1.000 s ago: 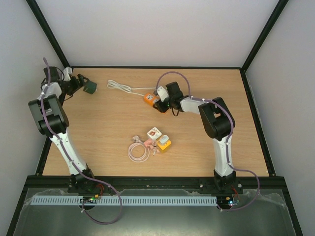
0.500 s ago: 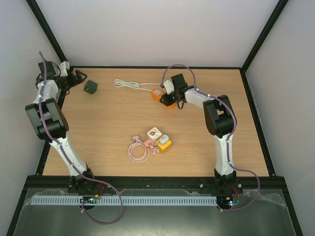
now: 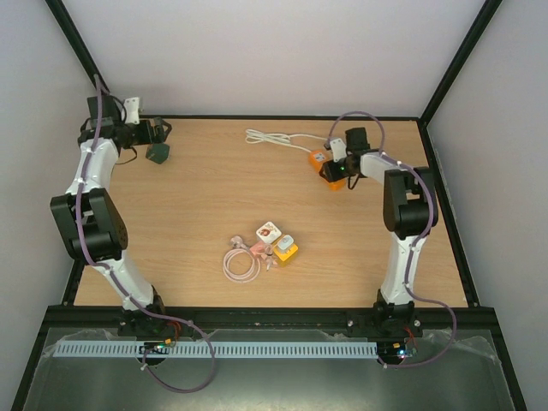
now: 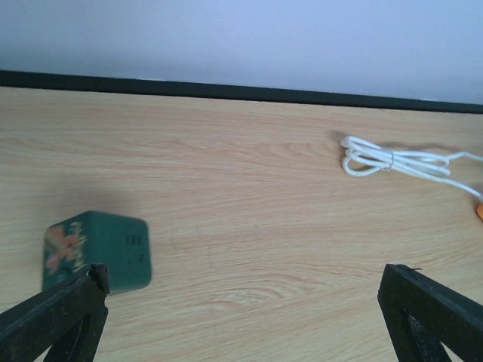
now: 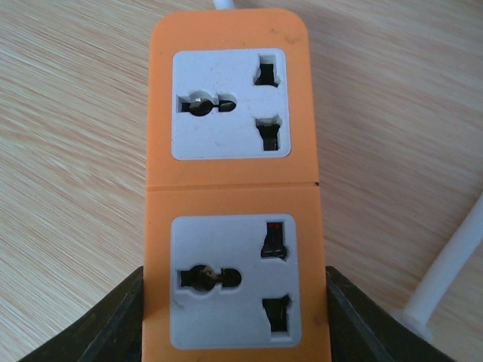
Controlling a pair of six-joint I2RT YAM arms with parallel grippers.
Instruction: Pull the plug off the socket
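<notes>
Smooth orange rectangular socket [image 5: 235, 188] now farther right, within right pincer [image 5: 237, 320].

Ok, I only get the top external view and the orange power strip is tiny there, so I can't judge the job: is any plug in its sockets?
Observer: No. The right wrist view shows the orange plastic two-socket power strip with both white sockets empty.
Operator: Is the right gripper actually holding it?
Observer: Its black fingers sit tight against both long sides at the strip's near end.
Operator: And the left gripper?
Observer: It is open wide; the dark green cube adapter lies loose just beyond one fingertip.
</notes>
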